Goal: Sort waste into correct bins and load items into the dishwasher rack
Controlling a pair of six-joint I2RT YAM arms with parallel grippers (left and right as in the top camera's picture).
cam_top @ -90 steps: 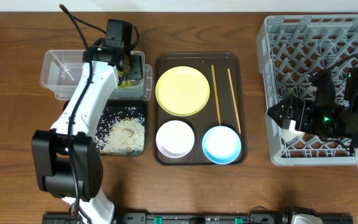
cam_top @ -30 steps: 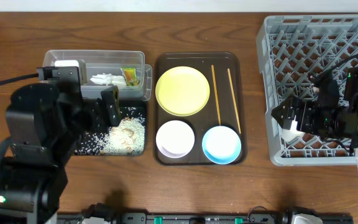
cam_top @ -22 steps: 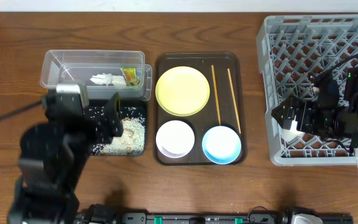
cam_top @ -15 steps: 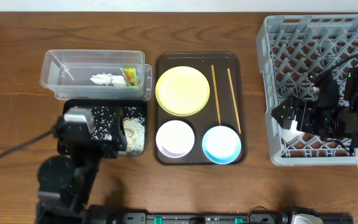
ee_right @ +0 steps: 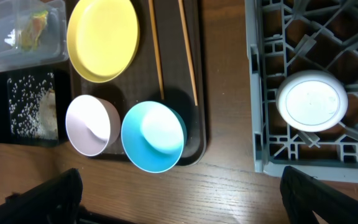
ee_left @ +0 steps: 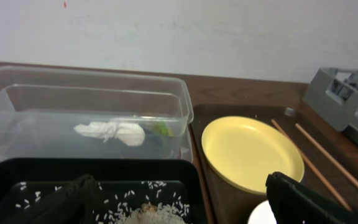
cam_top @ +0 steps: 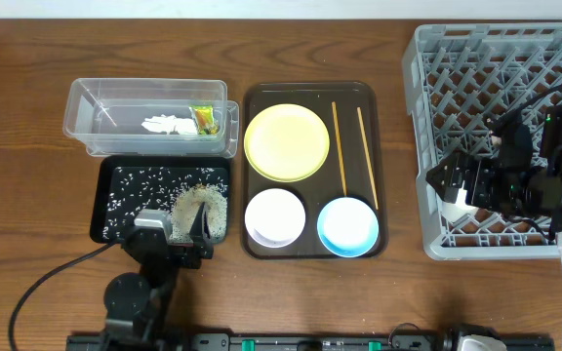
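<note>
The crumpled napkin and the green-orange wrapper lie in the clear tub. Rice scraps lie in the black tray. The yellow plate, white bowl, blue bowl and two chopsticks sit on the brown tray. The white cup stands in the grey rack. My left gripper is open and empty, low at the black tray's front edge. My right gripper is open and empty over the rack's front left.
The left wrist view shows the napkin in the tub, the plate and a rack corner. The left arm's cable trails over the wood at the front left. The rack's wall rises beside the brown tray.
My left arm has pulled back from over the clear tub to the black tray's front edge. The wrapper and napkin now show in the tub. The right arm has not moved.
</note>
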